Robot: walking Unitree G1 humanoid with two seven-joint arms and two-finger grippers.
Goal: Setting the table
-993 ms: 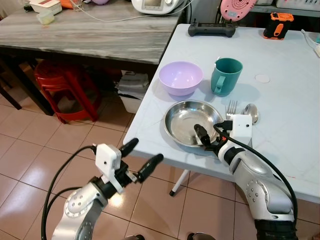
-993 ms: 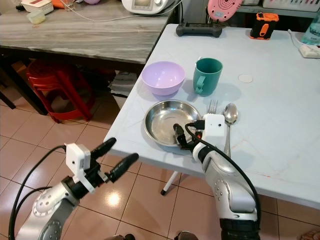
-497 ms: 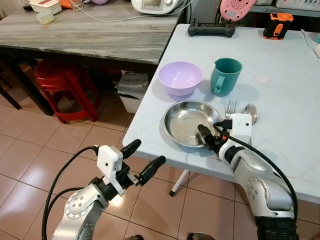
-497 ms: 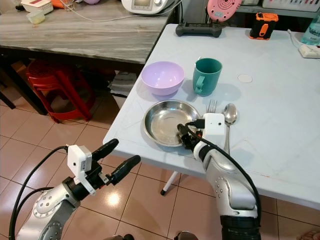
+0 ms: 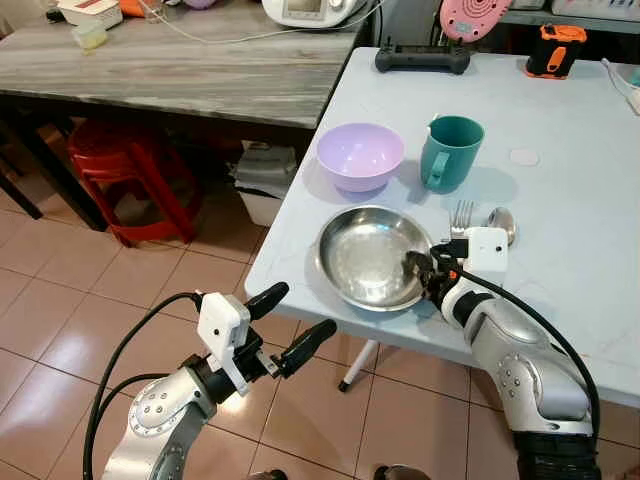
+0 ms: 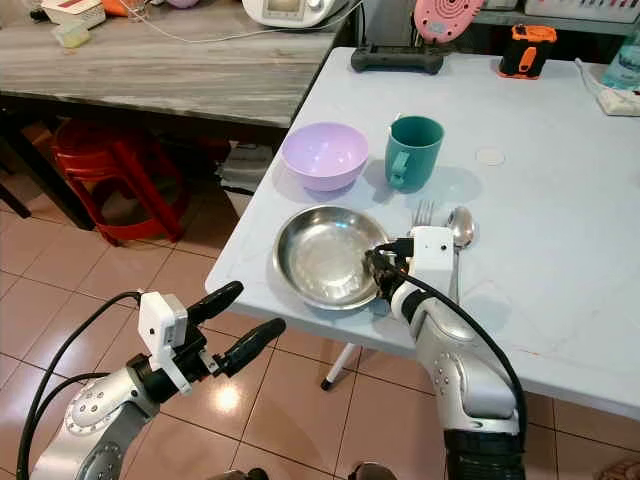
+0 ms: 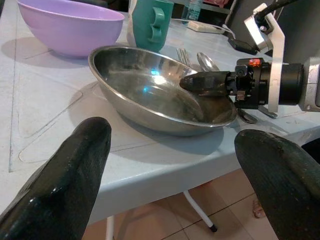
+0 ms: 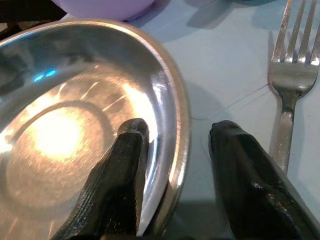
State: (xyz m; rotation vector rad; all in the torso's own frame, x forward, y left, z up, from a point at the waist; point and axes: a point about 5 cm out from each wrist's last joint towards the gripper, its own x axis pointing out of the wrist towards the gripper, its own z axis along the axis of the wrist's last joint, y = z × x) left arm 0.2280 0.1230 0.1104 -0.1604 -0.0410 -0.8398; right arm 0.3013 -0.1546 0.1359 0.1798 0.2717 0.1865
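Note:
A steel plate (image 5: pixel 365 255) lies near the front left corner of the white table (image 5: pixel 570 130). My right gripper (image 5: pixel 420 270) straddles its right rim, one black finger (image 8: pixel 125 170) inside the dish and the other outside, not shut on the rim. A fork (image 5: pixel 461 215) and a spoon (image 5: pixel 500 222) lie just right of the plate. Behind it stand a lilac bowl (image 5: pixel 360 155) and a teal mug (image 5: pixel 452 150). My left gripper (image 5: pixel 300 311) hangs open over the floor, below and left of the table's front edge, facing the plate (image 7: pixel 150 90).
A grey wooden table (image 5: pixel 170 60) stands to the left with a red stool (image 5: pixel 125 160) and a white bin (image 5: pixel 265 180) beneath it. A black controller (image 5: pixel 422 58), an orange device (image 5: pixel 553 50) and a small white disc (image 5: pixel 523 157) lie further back on the white table.
The steel plate has slid a little left and toward the table's front edge. My right gripper has shifted right from the dish's middle onto its right rim. The left gripper moved slightly right.

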